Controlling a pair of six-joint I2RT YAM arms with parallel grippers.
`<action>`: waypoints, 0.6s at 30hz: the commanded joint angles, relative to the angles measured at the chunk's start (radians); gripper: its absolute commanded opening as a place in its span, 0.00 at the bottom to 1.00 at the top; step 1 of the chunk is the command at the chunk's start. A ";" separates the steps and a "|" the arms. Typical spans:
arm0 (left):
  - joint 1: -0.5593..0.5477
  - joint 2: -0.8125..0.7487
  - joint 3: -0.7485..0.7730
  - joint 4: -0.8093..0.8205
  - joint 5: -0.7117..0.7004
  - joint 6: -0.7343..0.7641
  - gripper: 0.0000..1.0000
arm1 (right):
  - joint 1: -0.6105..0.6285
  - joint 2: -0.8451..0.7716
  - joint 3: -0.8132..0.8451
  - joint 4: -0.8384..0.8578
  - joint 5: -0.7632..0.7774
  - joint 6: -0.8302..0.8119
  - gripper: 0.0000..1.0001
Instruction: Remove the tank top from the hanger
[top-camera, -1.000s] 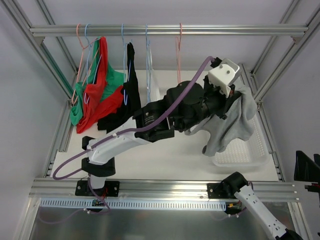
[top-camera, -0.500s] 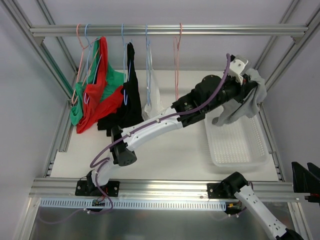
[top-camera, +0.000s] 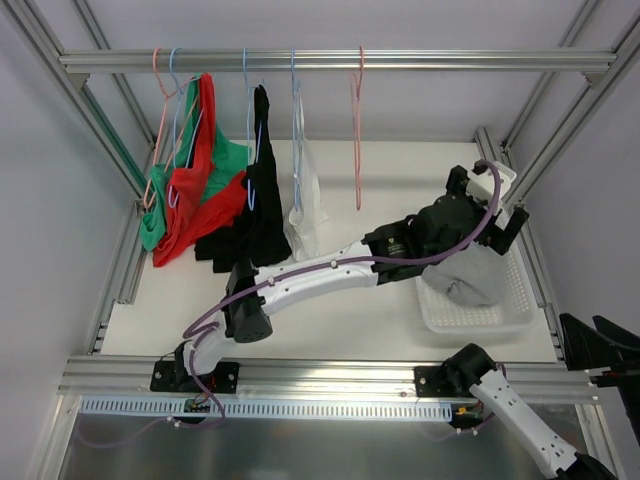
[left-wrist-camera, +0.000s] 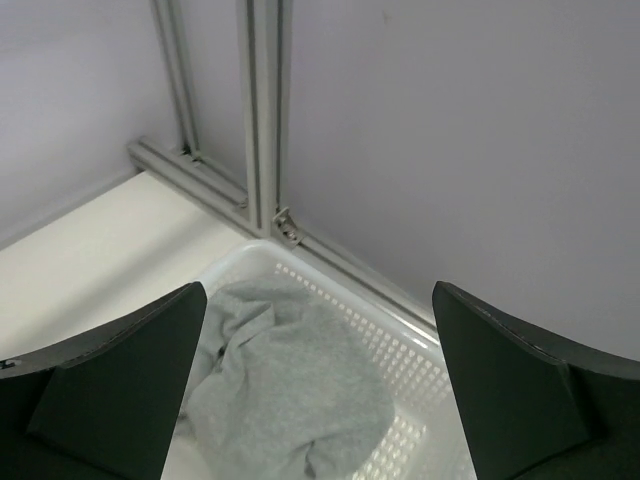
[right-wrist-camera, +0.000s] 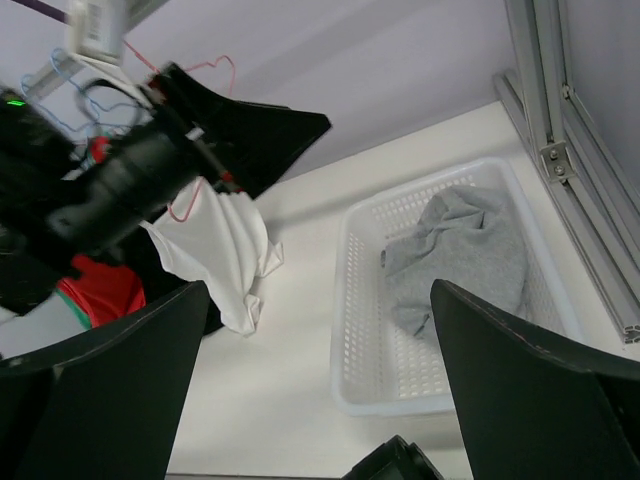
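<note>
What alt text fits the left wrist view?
A crumpled grey tank top lies in a white perforated basket on a white table, beside an aluminium frame post. The left gripper hangs above it, jaws wide open, holding nothing.

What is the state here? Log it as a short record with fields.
grey tank top: off its hanger, crumpled in the white basket
white basket: right side of the table
left gripper: above the basket, jaws open, holding nothing
right gripper: near right edge, jaws open, empty
pink hanger: bare, on the rail
on hangers: red garment, green garment, black garment, white garment
</note>
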 joint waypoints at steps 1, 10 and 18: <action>-0.059 -0.247 0.003 -0.083 -0.222 0.105 0.99 | 0.037 0.104 -0.042 0.019 0.016 -0.020 1.00; -0.156 -0.852 -0.621 -0.523 -0.571 -0.207 0.99 | 0.064 0.306 -0.213 0.513 -0.613 0.001 0.98; 0.003 -1.266 -0.969 -1.044 -0.543 -0.707 0.99 | 0.099 0.805 0.032 0.531 -0.606 0.040 1.00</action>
